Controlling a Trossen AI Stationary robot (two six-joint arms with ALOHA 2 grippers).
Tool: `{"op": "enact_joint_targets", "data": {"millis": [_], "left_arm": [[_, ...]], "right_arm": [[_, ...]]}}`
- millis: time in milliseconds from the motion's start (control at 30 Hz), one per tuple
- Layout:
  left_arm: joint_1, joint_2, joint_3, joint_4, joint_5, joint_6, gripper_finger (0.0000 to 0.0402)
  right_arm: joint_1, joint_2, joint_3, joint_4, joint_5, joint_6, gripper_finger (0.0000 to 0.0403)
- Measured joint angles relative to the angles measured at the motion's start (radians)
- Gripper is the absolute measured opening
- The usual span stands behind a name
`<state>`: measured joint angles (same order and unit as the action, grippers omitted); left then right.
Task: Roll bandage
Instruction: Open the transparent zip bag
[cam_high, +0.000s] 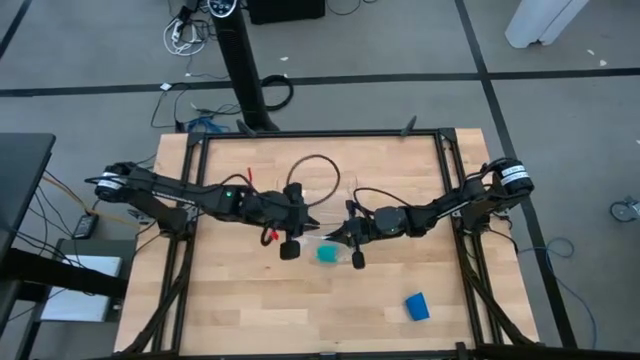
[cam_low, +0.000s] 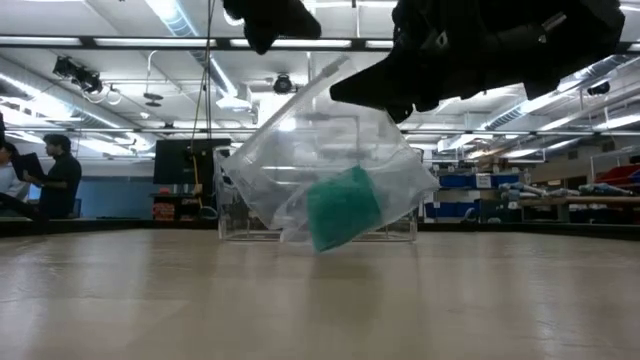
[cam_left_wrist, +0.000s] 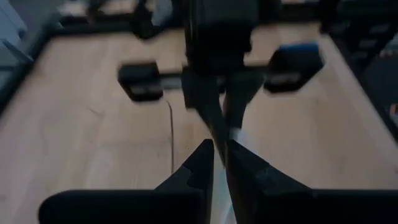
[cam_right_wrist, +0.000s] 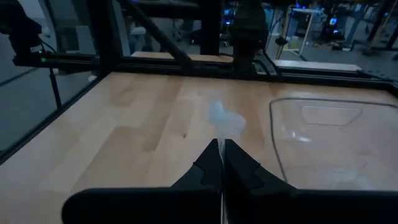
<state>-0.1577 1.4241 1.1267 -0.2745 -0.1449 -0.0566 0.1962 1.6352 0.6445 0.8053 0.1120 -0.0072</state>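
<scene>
A small blue block is sitting near the front right of the table (cam_high: 230, 300), well apart from both arms and untouched. Both grippers are meeting mid-table over a clear plastic bag (cam_low: 330, 170) with a teal block (cam_low: 343, 208) inside; the low view shows the bag lifted and tilted, block sagging in its bottom. Left gripper (cam_high: 296, 226) is slightly open above the film, right gripper (cam_high: 347, 236) looks clamped on its upper edge; the right wrist view shows the tips closed together with a sliver of film between them. A clear tray (cam_right_wrist: 336, 137) is lying on the table behind the bag. My read: they are working the bag, not the blue block. To do it well, get both pinches on film only, pull apart slowly, keep the mouth up so the block isn't dumping out uncontrolled.
</scene>
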Motion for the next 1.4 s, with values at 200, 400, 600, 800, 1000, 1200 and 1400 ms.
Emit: {"op": "enact_joint_targets", "data": {"millis": [200,400,600,800,1000,1200,1400], "left_arm": [[-0.006,0.046,-0.001,-0.001,-0.003,0.000,0.0060],[-0.008,0.076,0.000,0.001,-0.009,0.000,0.0104],[-0.008,0.089,0.000,0.030,-0.015,0.024,0.0122],[-0.008,0.089,0.000,0.047,-0.044,0.029,0.0121],[-0.008,0.098,0.000,0.049,-0.044,0.029,0.0120],[-0.008,0.145,-0.001,0.039,-0.045,0.050,0.0120],[-0.008,0.150,0.003,0.036,-0.045,0.053,0.0120]], "right_arm": [[0.000,0.000,0.000,-0.032,0.020,0.000,0.0000],[0.000,0.000,0.001,-0.036,0.076,-0.028,0.0000],[0.000,0.000,0.003,-0.035,0.078,-0.029,0.0000],[0.000,0.000,0.004,-0.014,0.128,-0.029,0.0000],[0.000,0.000,0.004,0.007,0.130,-0.029,0.0000],[0.000,0.000,0.005,0.027,0.130,-0.046,0.0000],[0.000,0.000,0.005,0.002,0.130,-0.038,0.0000]]}}
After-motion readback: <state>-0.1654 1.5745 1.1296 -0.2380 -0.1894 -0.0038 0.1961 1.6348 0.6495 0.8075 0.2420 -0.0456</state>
